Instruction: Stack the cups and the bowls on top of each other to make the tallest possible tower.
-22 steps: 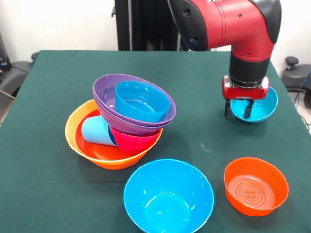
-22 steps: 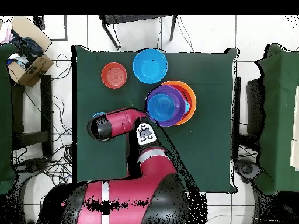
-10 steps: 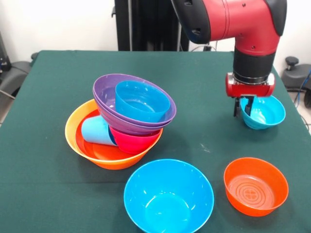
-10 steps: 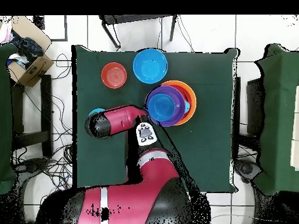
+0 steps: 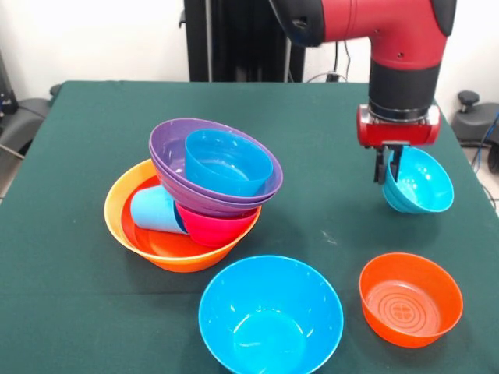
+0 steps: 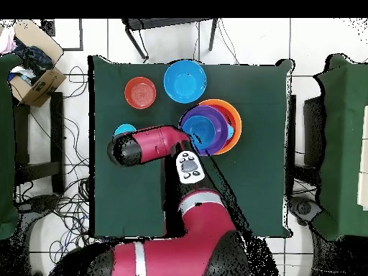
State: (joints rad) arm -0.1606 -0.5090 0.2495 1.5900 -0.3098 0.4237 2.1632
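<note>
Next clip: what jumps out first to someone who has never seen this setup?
The red arm's claw grips the rim of a small cyan bowl, which hangs tilted above the green table, at the right of the front view. Left of centre sits a leaning pile: an orange bowl holding a light blue cup on its side, with purple bowls and a blue bowl on top.
</note>
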